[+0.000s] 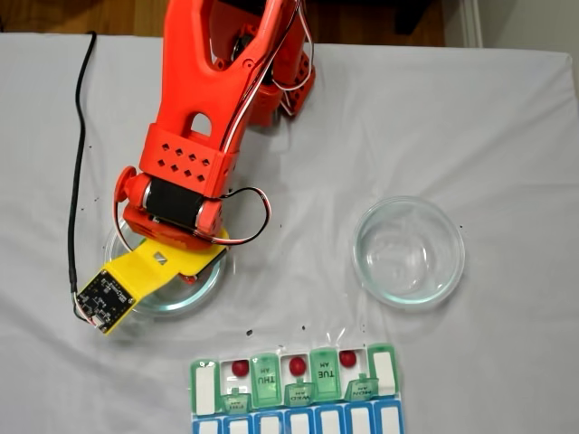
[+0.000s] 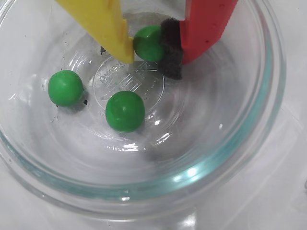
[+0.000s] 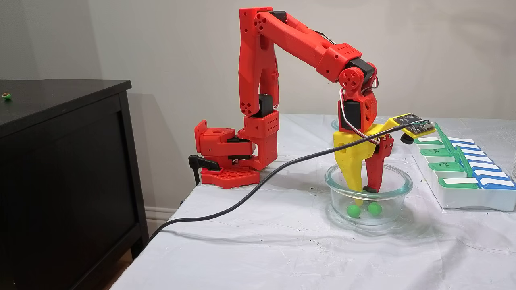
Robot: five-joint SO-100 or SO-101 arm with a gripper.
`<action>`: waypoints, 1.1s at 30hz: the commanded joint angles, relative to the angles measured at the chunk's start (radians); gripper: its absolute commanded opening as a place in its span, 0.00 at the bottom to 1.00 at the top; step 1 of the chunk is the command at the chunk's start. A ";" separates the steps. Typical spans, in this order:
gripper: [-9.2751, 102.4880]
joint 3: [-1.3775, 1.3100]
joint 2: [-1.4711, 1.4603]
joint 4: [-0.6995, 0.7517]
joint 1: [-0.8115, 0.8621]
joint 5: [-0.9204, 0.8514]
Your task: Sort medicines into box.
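A green ball [image 2: 148, 43] sits pinched between the jaws, yellow finger [image 2: 103, 24] at nine o'clock, red finger's black pad [image 2: 172, 48] at three, inside a glass dish [image 2: 268, 120]. Two more green balls [image 2: 124, 111] [image 2: 65, 87] lie loose on its floor. In a fixed view, the pill organiser [image 1: 294, 389] holds three red balls [image 1: 240, 368] in open compartments; an empty glass dish [image 1: 409, 251] stands at two o'clock from it on the bench [image 1: 452, 117]. The arm [image 3: 298, 40] reaches steeply down into the dish.

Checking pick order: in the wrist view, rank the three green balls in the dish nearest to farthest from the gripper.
1. Green ball between the fingers, at the gripper, top centre of the glass dish.
2. Middle green ball, just below the gripper, near the dish centre.
3. Left green ball, off to the left side.
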 commanded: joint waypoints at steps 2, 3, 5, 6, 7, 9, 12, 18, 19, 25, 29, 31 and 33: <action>0.08 -0.011 0.049 0.015 -0.002 -0.009; 0.08 -0.011 0.058 0.017 0.003 -0.009; 0.08 -0.021 0.084 0.021 0.014 -0.009; 0.08 -0.035 0.094 0.031 0.021 -0.008; 0.08 -0.052 0.101 0.040 0.031 -0.009; 0.08 -0.098 0.106 0.064 0.049 -0.012; 0.08 -0.160 0.089 0.127 0.071 -0.028; 0.08 -0.236 0.117 0.176 0.097 -0.002; 0.08 -0.256 0.126 0.199 0.097 0.005; 0.08 -0.307 0.258 0.249 0.091 0.051; 0.08 -0.333 0.368 0.221 0.049 0.098; 0.08 -0.354 0.430 0.221 -0.014 0.173; 0.08 -0.334 0.471 0.201 -0.071 0.219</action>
